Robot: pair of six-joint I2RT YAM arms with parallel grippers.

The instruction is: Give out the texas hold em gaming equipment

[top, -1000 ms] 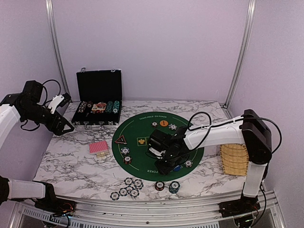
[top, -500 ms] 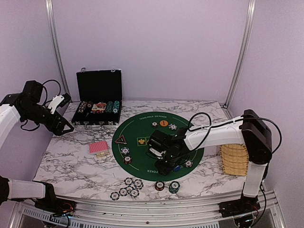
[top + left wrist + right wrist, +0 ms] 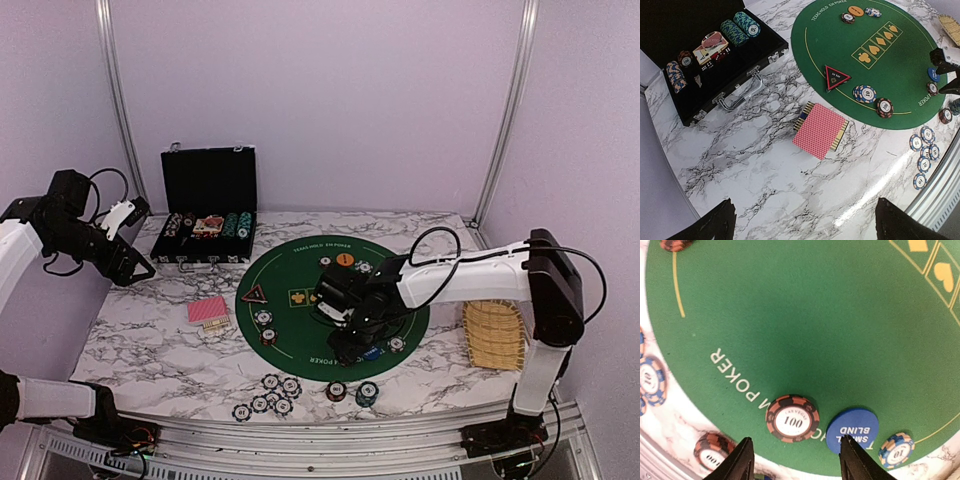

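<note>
"Where's the red 100 chip (image 3: 792,418)?"

"On the green poker mat (image 3: 790,315), just ahead of the right gripper (image 3: 795,450), between its spread, empty fingers. The blue small-blind button (image 3: 852,430) lies just beside it."

A red-backed card deck (image 3: 820,131) lies on the marble tabletop (image 3: 765,190) between the open black case (image 3: 765,44) and the green mat (image 3: 900,75), near a black triangular button (image 3: 835,77).

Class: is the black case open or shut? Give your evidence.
Open. The black case has its lid standing upright at the back, and chip stacks show inside it.
</note>
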